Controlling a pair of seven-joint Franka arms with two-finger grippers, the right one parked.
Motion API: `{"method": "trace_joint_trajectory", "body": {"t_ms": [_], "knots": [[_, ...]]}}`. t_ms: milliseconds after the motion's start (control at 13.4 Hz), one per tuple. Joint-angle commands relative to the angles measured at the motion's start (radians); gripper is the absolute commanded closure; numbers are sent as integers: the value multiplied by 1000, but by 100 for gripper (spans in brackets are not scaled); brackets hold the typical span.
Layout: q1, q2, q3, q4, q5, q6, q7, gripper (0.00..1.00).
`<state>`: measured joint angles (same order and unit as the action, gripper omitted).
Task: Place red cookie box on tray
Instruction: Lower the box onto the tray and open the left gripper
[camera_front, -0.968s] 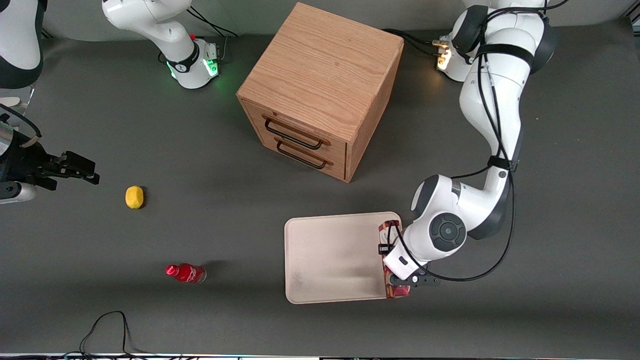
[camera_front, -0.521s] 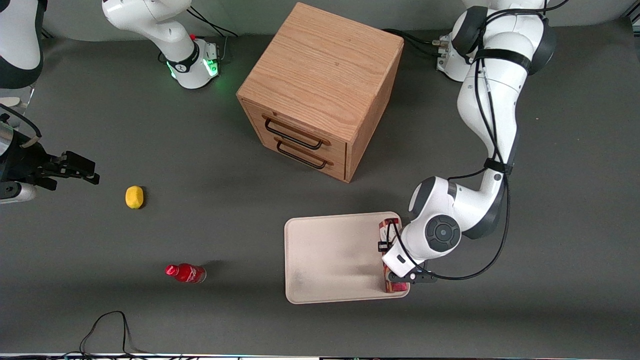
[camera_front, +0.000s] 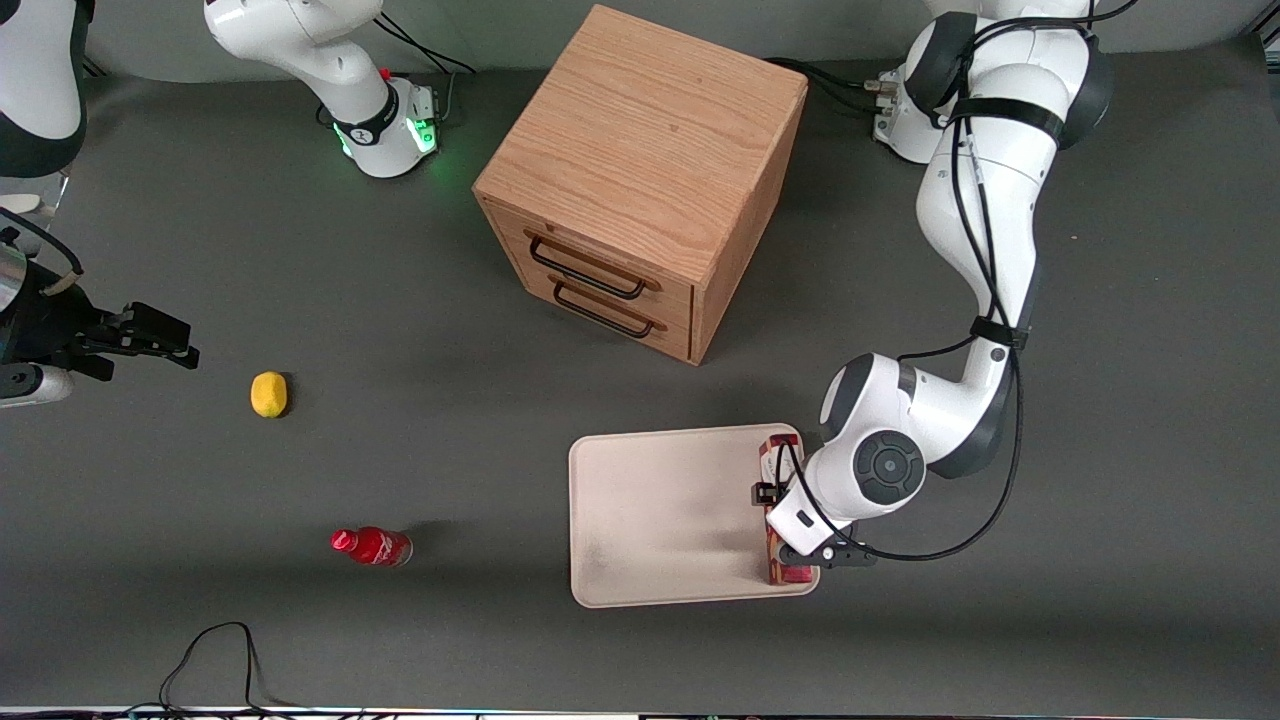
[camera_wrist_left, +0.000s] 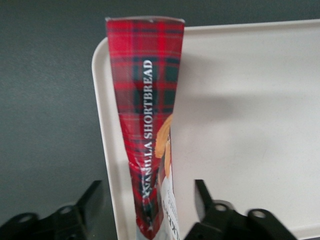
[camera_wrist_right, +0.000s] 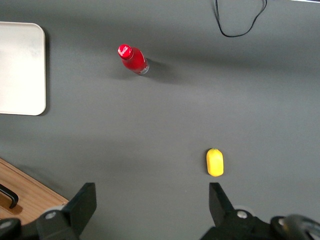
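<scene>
The red cookie box (camera_front: 771, 462), a tartan carton printed "VANILLA SHORTBREAD" (camera_wrist_left: 147, 115), rests on its narrow long side on the cream tray (camera_front: 660, 515), just inside the rim at the working arm's end. It runs along the tray's short side. My gripper (camera_front: 786, 526) hovers over the box's middle and hides that part in the front view. In the left wrist view the gripper (camera_wrist_left: 149, 186) is open, with one black finger (camera_wrist_left: 92, 197) over the rim and table and the other over the tray floor (camera_wrist_left: 250, 125). Neither finger touches the carton.
A wooden two-drawer cabinet (camera_front: 640, 180) stands farther from the front camera than the tray. A small red bottle (camera_front: 372, 546) lies toward the parked arm's end, with a yellow lemon-like object (camera_front: 268, 393) further that way. A black cable (camera_front: 215, 650) loops near the table's front edge.
The box's near end hung over the tray's rim a second ago and now sits inside it. The wrist has shifted slightly with it.
</scene>
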<state>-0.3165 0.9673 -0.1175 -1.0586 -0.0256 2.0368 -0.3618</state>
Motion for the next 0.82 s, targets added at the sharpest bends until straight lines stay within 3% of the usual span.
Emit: {"method": "trace_joint_trajectory", "body": {"t_ms": [0,372,745], "knots": [[20,-56,4,-47,6,-18,15,0],[40,-270,4,-245,7,-29,15,0],[169,-511,4,-496,13,-32,144,0]]}}
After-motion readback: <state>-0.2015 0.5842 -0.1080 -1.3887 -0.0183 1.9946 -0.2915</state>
